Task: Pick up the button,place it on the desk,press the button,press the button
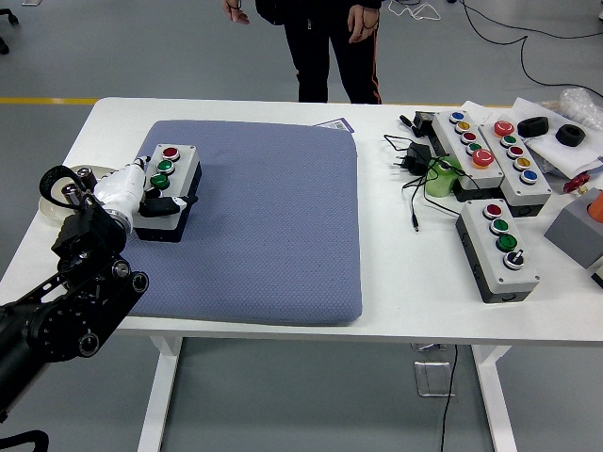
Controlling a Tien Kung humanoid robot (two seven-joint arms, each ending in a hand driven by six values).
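The white bench is a smooth rectangle with rounded corners, its near edge running across the lower part of the view and its far edge just in front of a person in dark trousers who stands there with both hands hanging loose. One square blue-grey mat, soft-looking with a fine dimpled weave and rounded corners, covers the middle of the bench; most of its surface is bare, giving wide open room from its centre to its right edge, and a strip of bare white bench separates it from the clutter on the right. There are four grey button boxes in all. One button box sits on the mat's far left corner, close to the left bench edge, showing a red and two green round caps on its pale lid. The left arm, black and jointed, comes in from the lower left, and the left hand, white at the palm with dark fingers, is open at the near end of that box. The other three boxes lie on the right: two boxes side by side at the far right with rows of coloured caps, and a single box nearer, beside a black cable with its plug. A round cream dish rests at the left bench edge.
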